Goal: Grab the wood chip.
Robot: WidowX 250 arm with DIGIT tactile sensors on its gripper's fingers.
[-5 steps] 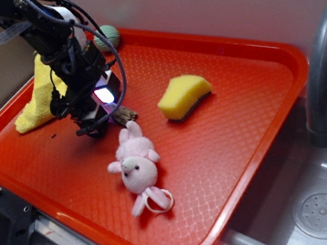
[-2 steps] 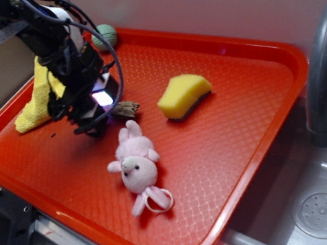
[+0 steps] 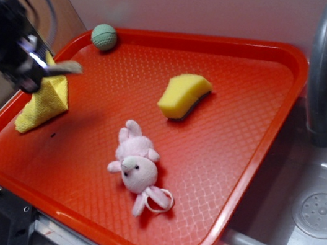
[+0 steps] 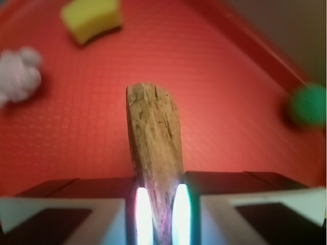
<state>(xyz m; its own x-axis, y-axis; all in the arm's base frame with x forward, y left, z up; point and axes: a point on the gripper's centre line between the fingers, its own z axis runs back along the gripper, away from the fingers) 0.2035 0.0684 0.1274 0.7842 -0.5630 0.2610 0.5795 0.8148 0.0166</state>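
The wood chip (image 4: pixel 155 143), a rough brown-grey flat sliver, is clamped between my jaws and sticks out past them. In the exterior view it (image 3: pixel 65 68) shows blurred at the gripper's tip, lifted above the red tray (image 3: pixel 263 118) at the far left. My gripper (image 3: pixel 35 68) is shut on it, above the yellow cloth (image 3: pixel 44 103). In the wrist view the gripper (image 4: pixel 158 214) holds the chip by its lower end, well above the tray floor.
A yellow sponge wedge (image 3: pixel 184 96) lies mid-tray, a pink plush bunny (image 3: pixel 136 165) nearer the front, a green ball (image 3: pixel 104 37) at the far rim. A grey faucet (image 3: pixel 324 70) and sink (image 3: pixel 323 215) stand right of the tray. Cardboard stands behind at left.
My gripper has risen and moved left and back from the spot beside the bunny, taking the wood chip off the tray with it.
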